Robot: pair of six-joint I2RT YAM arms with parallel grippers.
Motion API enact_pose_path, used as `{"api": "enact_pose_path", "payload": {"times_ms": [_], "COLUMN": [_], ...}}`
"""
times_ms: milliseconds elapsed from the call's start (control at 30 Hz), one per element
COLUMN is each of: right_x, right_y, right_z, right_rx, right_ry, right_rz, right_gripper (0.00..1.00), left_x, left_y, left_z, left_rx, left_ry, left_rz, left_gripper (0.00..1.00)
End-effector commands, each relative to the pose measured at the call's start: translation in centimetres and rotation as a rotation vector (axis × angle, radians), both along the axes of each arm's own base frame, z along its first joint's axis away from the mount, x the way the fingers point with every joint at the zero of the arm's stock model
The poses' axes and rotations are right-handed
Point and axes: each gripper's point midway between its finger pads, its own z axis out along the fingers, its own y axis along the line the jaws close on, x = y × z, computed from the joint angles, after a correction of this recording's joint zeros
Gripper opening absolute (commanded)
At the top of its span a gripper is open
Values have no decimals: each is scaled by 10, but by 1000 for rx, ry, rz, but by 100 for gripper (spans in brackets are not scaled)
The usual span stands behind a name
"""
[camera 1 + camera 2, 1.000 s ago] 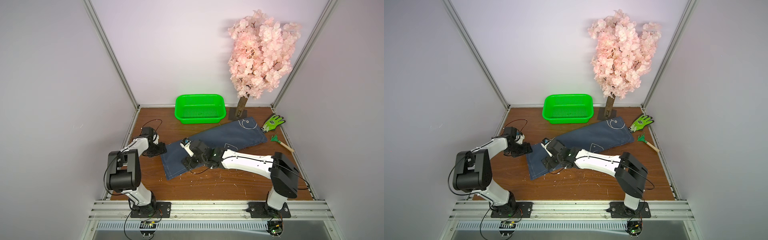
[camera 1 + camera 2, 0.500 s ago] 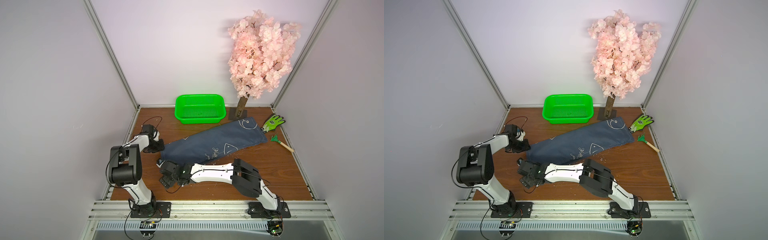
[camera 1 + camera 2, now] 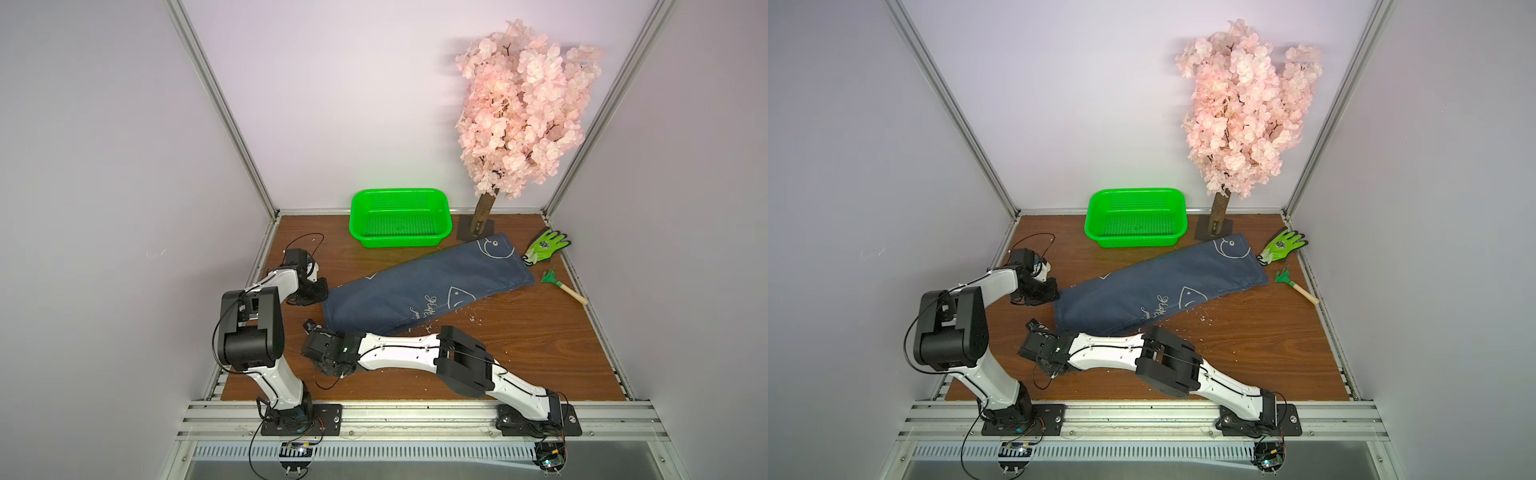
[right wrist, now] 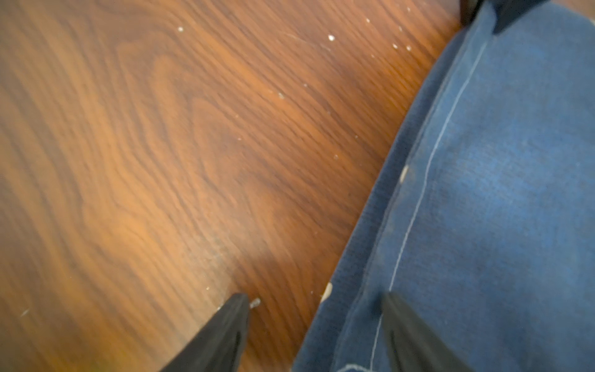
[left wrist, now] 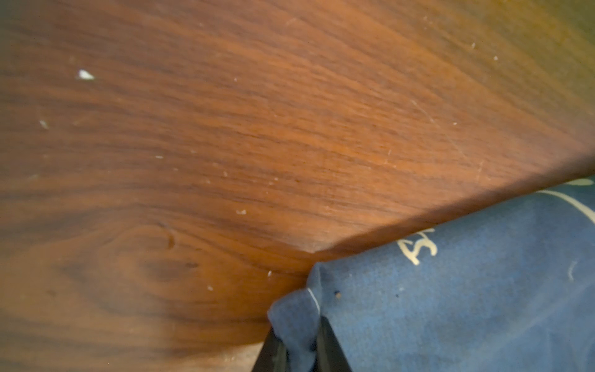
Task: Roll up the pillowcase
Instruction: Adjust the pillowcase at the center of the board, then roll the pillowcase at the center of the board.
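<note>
Left gripper (image 5: 299, 341) pinches pillowcase (image 5: 450, 306) corner; right gripper (image 4: 314, 299) wide astride hem; glove (image 3: 544, 247) seemingly touching.

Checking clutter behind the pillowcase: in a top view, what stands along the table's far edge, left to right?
green basket → pink blossom tree's trunk → green-and-white work glove

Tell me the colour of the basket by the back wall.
Bright green; the basket shows best in a top view.
</note>
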Motion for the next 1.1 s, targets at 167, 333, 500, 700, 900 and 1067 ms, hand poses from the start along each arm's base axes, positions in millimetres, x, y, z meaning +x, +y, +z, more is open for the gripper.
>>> {"api": "enact_pose_path", "payload": {"times_ms": [167, 333, 500, 700, 900, 1067], "right_x": [-2, 6, 6, 0, -13, -18], "right_y": [-58, -64, -56, -27, -6, -4], "right_z": [-35, -39, -37, -11, 18, 35], "right_rx": [-195, -231, -153, -24, 127, 235], "right_ry": [-6, -24, 17, 74, 181, 263], "right_rz": [-91, -108, -102, -54, -24, -22], "right_gripper": [55, 44, 28, 2, 0, 0], "left_x": [-25, -26, -25, -22, -14, -5], "left_y": [-4, -8, -8, -6, -5, -10], "left_z": [-17, -14, -10, -3, 12, 23], "left_rx": [37, 66, 72, 94, 142, 152], "left_ry": [94, 91, 86, 82, 53, 30], "left_rz": [-43, -65, -66, -64, -68, -71], "left_gripper": [15, 9, 5, 2, 1, 1]}}
